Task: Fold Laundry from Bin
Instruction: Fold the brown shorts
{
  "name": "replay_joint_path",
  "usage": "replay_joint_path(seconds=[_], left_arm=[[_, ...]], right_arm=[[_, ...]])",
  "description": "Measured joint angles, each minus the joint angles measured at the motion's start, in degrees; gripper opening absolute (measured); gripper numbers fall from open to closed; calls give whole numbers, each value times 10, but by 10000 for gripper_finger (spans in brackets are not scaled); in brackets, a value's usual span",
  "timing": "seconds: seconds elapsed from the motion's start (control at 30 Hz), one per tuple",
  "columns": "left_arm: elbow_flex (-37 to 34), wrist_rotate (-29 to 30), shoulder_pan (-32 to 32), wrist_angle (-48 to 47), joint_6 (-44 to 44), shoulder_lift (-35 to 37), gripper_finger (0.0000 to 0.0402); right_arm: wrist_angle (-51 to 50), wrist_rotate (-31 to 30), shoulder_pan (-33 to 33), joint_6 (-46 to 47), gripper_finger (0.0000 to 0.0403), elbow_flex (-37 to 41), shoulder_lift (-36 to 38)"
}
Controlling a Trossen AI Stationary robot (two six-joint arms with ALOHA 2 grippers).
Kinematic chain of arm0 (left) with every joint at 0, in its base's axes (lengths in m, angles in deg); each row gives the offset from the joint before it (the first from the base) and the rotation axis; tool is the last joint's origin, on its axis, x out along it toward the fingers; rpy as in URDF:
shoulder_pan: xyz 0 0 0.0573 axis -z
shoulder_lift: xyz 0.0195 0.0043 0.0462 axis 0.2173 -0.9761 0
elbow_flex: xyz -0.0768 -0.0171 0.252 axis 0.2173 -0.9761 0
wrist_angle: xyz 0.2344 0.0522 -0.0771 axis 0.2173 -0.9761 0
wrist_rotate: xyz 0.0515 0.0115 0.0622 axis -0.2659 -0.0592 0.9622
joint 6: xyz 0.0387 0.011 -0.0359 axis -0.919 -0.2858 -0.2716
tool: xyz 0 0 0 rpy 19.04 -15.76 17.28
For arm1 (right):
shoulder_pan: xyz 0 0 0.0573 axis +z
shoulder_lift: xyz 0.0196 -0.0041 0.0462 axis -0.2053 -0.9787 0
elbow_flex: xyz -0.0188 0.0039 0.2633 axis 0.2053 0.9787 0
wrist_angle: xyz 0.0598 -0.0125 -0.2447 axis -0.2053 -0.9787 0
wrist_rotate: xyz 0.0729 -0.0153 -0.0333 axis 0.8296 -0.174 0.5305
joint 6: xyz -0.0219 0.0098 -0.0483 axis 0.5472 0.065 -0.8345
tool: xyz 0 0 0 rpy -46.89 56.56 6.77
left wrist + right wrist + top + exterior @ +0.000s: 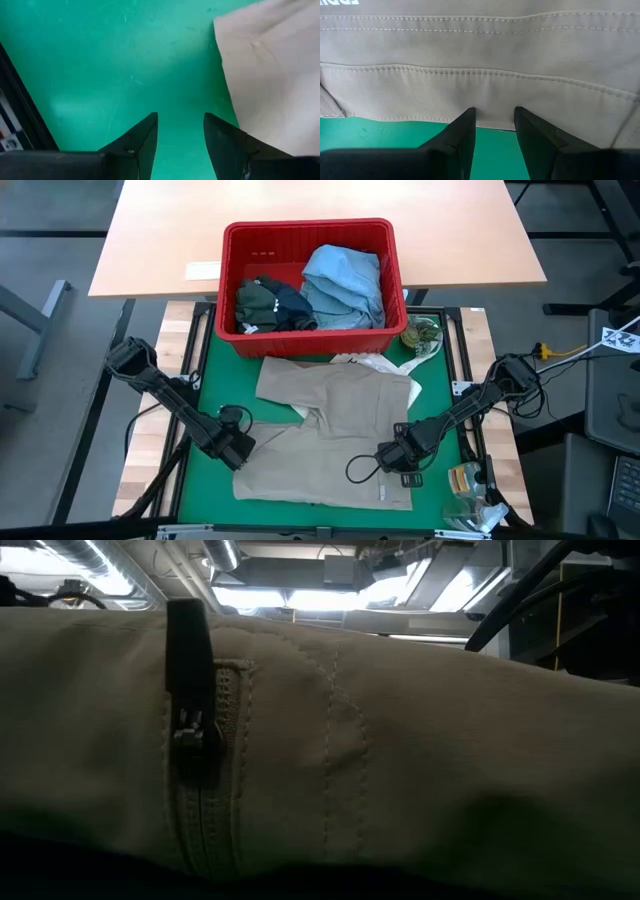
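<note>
The red bin point(310, 227) stands at the far edge of the green mat point(215, 380). It holds a light blue shirt point(345, 280), a dark olive garment point(260, 298) and a navy one point(294, 307). A beige garment point(330, 430) lies spread on the mat in front of it; its zipper point(205, 790) fills the low view. My left gripper point(238, 448) point(180, 116) is open over bare mat, just off the beige garment's left edge point(225, 75). My right gripper point(392, 458) point(494, 109) is open, pointing down at the garment's stitched hem point(490, 120) on its right side. My right gripper comes at the beige garment from above, its fingertips point(469, 114) at the hem's edge with green mat showing between them. Whether they touch the cloth I cannot tell.
A white cloth point(385, 363) and a mottled green object point(422, 335) lie at the mat's far right corner. Small items point(465, 480) sit at the near right corner. A wooden table point(160, 240) with a white slip point(203, 271) stands behind the bin.
</note>
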Motion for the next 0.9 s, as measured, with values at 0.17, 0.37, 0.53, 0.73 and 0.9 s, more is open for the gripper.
replay_joint_path(seconds=[0.17,0.37,0.53,0.73,0.9], left_arm=[[0,50,36,0,31,46,137],[0,136,68,17,62,79,128],[0,134,71,59,63,64,128],[0,116,71,74,80,48,128],[0,106,70,80,80,43,128]], right_arm=[[0,0,0,-1,140,0,0],[0,0,0,-1,140,0,0],[0,0,0,-2,140,0,0],[0,0,0,-2,140,0,0],[0,-2,0,-6,140,0,0]])
